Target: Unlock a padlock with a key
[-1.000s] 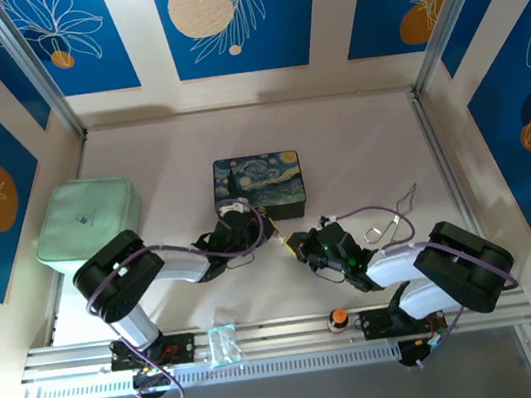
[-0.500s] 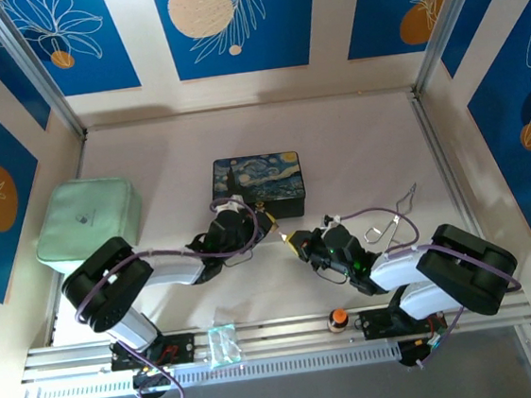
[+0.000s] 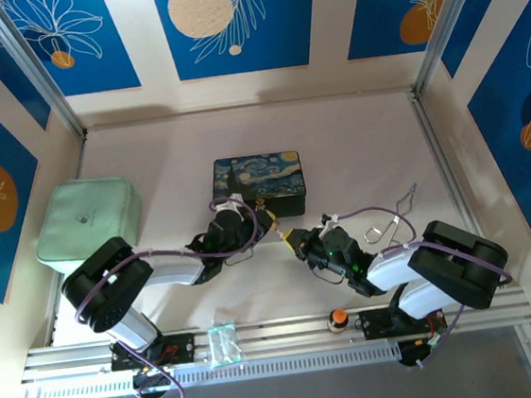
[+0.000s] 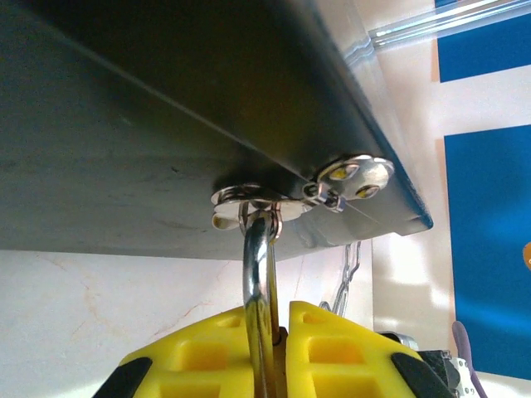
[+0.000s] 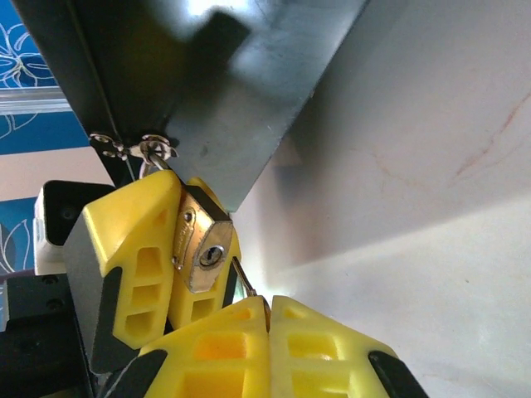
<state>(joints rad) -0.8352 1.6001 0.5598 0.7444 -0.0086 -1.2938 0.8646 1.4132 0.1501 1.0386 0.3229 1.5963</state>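
The brass padlock (image 5: pixel 202 240) is pinched between the yellow fingers (image 5: pixel 137 249) of my left gripper (image 4: pixel 280 311), which is shut on it. Its keyhole (image 5: pixel 212 255) faces my right gripper. The silver shackle (image 4: pixel 257 274) runs up through the hasp (image 4: pixel 249 199) on the front of the dark painted box (image 3: pixel 258 183). My right gripper (image 5: pixel 267 303) is shut on the key (image 5: pixel 243 278). The key's thin blade points at the padlock, its tip just right of the keyhole and outside it. In the top view the padlock (image 3: pixel 280 234) sits between the left gripper (image 3: pixel 266 225) and the right gripper (image 3: pixel 295 241).
A pale green pouch (image 3: pixel 87 222) lies at the left. Thin wire ring loops (image 3: pixel 391 219) lie behind the right arm. An orange-topped knob (image 3: pixel 337 319) and a clear plastic piece (image 3: pixel 224 343) sit on the front rail.
The left arm's elbow has swung left. The right gripper has edged up and left, bringing the key closer to the padlock.
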